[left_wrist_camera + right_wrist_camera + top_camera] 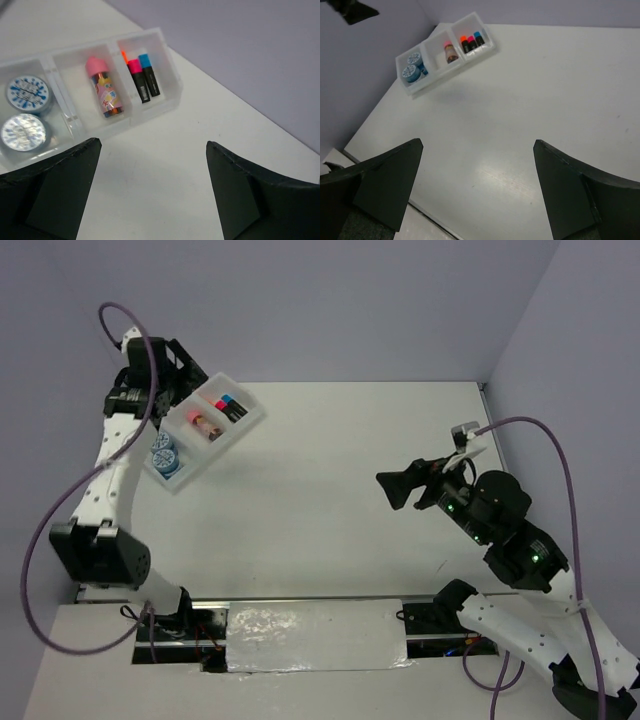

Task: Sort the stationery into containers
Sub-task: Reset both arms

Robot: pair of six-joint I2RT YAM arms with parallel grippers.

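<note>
The white translucent tray (222, 451) lies at the far left of the table. Two blue rolls (165, 452) fill its near compartment. The pink-capped bottle (205, 424) lies in the middle one. The three markers (230, 405) lie in the far one. The left wrist view shows the tray (167, 67), the rolls (28, 92), the bottle (104, 92) and the markers (142, 77). My left gripper (153, 143) is open and empty, above the table just off the tray. My right gripper (390, 490) is open and empty, raised over the right half, far from the tray (445, 75).
Purple-grey walls close the back and both sides. A crinkled plastic-covered strip (315, 635) lies between the arm bases at the near edge. The table's left front edge (385, 187) shows in the right wrist view. Purple cables loop from both arms.
</note>
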